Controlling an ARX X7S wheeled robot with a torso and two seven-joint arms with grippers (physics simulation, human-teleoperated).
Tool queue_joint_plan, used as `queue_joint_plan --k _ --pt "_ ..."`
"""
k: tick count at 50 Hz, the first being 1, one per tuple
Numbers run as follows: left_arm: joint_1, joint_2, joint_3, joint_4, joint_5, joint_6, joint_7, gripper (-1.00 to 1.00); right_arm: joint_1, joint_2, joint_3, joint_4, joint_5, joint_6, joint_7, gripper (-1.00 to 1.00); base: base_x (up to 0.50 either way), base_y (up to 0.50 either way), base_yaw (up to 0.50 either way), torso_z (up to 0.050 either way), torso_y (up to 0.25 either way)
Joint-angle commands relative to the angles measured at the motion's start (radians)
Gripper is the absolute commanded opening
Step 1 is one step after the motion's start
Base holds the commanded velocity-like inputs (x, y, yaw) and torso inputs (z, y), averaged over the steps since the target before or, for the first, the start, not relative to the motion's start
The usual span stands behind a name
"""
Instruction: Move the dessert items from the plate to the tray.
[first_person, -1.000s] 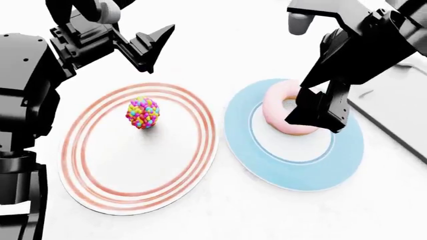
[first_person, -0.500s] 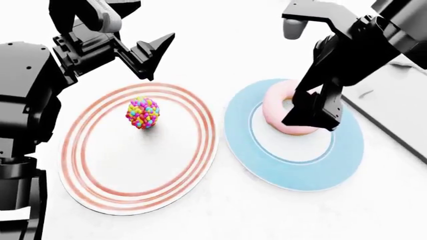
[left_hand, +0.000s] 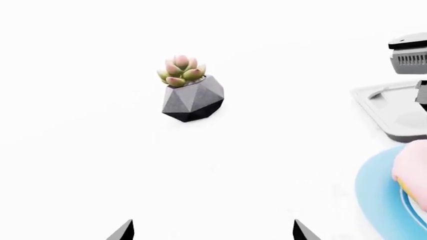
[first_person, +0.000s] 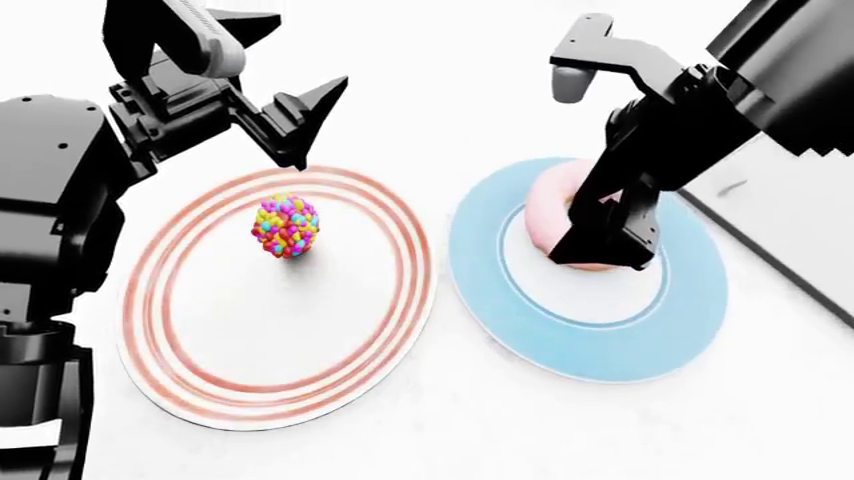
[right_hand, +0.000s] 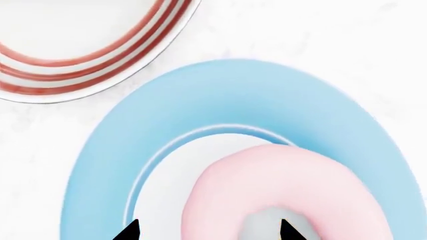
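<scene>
The pink-frosted donut (first_person: 550, 205) lies on the blue plate (first_person: 587, 340). My right gripper (first_person: 607, 258) is open and low over it. In the right wrist view, one fingertip (right_hand: 131, 231) is over the plate's white centre and the other is over the donut's (right_hand: 287, 190) hole, straddling one side of the ring. The candy-bead ball (first_person: 286, 225) sits on the white plate with red rings (first_person: 187, 380). My left gripper (first_person: 307, 52) is open and empty, raised beyond that plate. The grey tray (first_person: 774, 255) lies at the right edge, partly behind my right arm.
In the left wrist view, a succulent in a faceted grey pot (left_hand: 191, 93) stands on the white table beyond my open left gripper (left_hand: 213, 232). The tray's corner (left_hand: 393, 112), the blue plate (left_hand: 373, 195) and the donut's edge (left_hand: 410, 165) show at the side.
My right gripper has shifted a little left and lower over the donut, its arm coming down in the view. My left gripper has barely moved. The donut and the ball have not moved.
</scene>
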Motion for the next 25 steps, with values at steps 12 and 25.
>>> queue_joint_plan --k 12,25 --pt "0.012 0.000 0.008 -0.013 0.000 0.015 -0.003 1.00 -0.054 0.009 0.035 -0.009 0.031 0.007 0.049 1.00 0.00 0.00 0.00 0.000 0.000" --pt "0.021 -0.004 0.009 -0.009 -0.004 0.015 -0.006 1.00 -0.075 0.024 0.052 -0.037 0.054 0.029 0.073 1.00 0.00 0.00 0.00 0.000 0.000"
